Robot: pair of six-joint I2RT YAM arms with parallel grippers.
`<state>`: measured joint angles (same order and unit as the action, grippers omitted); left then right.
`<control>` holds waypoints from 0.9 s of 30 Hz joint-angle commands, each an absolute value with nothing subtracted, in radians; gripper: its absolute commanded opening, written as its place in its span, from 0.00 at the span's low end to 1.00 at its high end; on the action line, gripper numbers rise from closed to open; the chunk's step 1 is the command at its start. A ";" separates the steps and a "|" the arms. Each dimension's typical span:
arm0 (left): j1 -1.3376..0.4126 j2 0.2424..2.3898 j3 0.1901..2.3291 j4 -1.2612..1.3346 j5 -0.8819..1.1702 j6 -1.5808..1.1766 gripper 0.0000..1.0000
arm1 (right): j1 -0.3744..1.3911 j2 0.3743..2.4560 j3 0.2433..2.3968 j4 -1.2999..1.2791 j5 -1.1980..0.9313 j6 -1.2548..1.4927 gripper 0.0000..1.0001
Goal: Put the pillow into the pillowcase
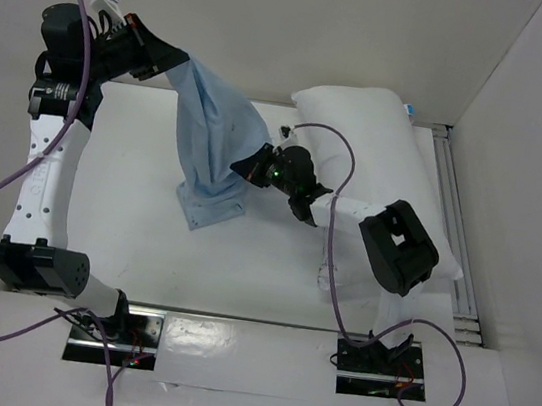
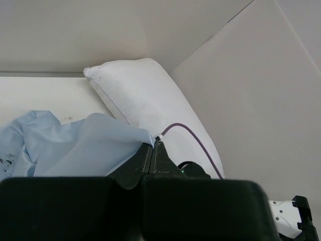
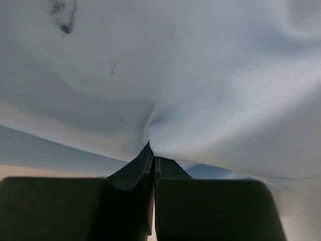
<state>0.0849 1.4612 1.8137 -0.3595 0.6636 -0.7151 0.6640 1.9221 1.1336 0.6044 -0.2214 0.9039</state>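
The light blue pillowcase (image 1: 215, 135) hangs stretched between both grippers, its lower end resting crumpled on the table. My left gripper (image 1: 175, 60) is raised at the back left and shut on the pillowcase's top edge (image 2: 90, 145). My right gripper (image 1: 246, 167) is shut on the pillowcase's right side (image 3: 165, 75), pinching a fold of the cloth. The white pillow (image 1: 377, 167) lies at the back right, partly under my right arm, and it also shows in the left wrist view (image 2: 140, 95).
White walls stand at the back and right. A metal rail (image 1: 456, 219) runs along the table's right edge. My right arm's purple cable (image 1: 344, 153) loops over the pillow.
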 commanded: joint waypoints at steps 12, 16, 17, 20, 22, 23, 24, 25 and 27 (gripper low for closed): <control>0.123 1.422 1.871 -0.333 0.721 -0.759 0.00 | 0.638 1.408 1.285 0.109 -0.106 0.488 0.00; 0.143 1.369 1.914 -0.333 0.732 -0.759 0.00 | 0.629 1.309 1.472 -0.040 -0.150 0.387 0.00; 0.143 1.358 1.930 -0.333 0.754 -0.759 0.00 | 0.629 1.272 1.498 -0.078 -0.159 0.370 0.00; 0.143 1.278 1.954 -0.296 0.776 -0.750 0.00 | 0.629 1.192 1.572 -0.113 -0.146 0.310 0.00; 0.143 1.229 1.986 -0.296 0.743 -0.741 0.00 | 0.629 1.152 1.597 -0.132 -0.127 0.276 0.00; 0.143 1.203 1.996 -0.296 0.726 -0.741 0.00 | 0.629 1.132 1.614 -0.132 -0.097 0.267 0.00; 0.143 1.159 2.008 -0.296 0.686 -0.727 0.00 | 0.629 1.096 1.614 -0.132 -0.080 0.258 0.00; 0.143 1.140 2.026 -0.296 0.671 -0.707 0.00 | 0.629 1.080 1.627 -0.132 -0.060 0.258 0.00; 0.143 1.118 2.112 -0.343 0.620 -0.677 0.00 | 0.629 1.045 1.655 -0.132 0.001 0.258 0.00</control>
